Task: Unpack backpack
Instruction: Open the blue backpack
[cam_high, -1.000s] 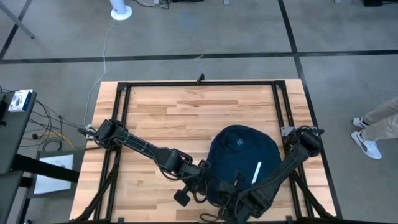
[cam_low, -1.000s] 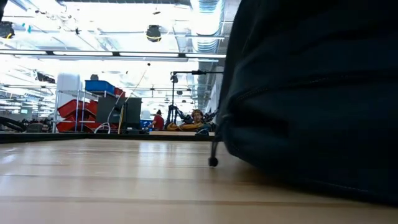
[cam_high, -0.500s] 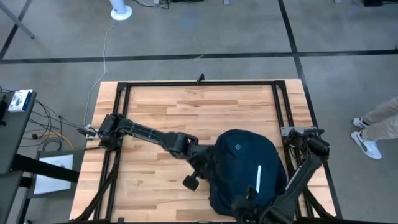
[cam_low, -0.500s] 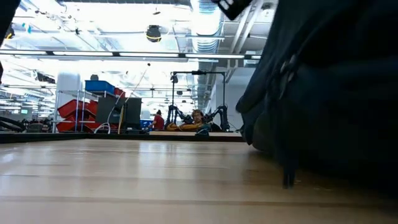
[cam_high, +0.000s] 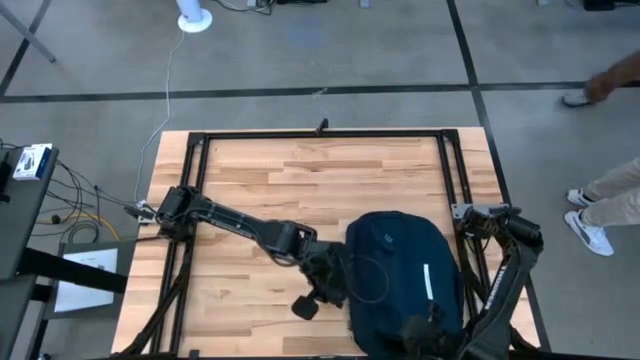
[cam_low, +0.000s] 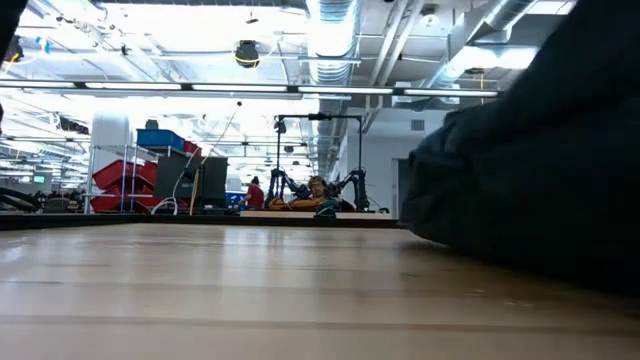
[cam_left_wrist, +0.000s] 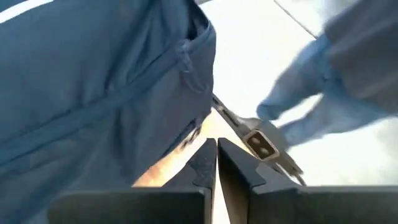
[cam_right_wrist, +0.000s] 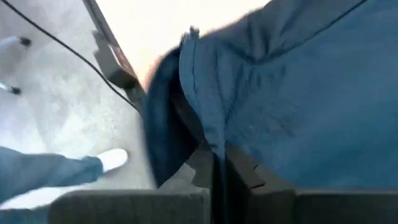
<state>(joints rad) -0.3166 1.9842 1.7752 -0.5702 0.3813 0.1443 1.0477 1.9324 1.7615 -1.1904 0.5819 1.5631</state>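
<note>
**Backpack unpacking, early stage**

Table (cam_high: 260, 175) is bearing only the backpack (cam_high: 395, 265), which is lying at the near right part of the wood; nothing is lying outside it, so emptying is judged hardly begun. Left gripper (cam_high: 335, 285) is sitting at the bag's left edge, fingers (cam_left_wrist: 205, 163) pressed together on nothing visible. Right gripper (cam_high: 425, 335) is reaching in at the bag's near end, fingers closed and pinching a fold of its fabric (cam_right_wrist: 199, 93). Contents are remaining hidden.
</note>
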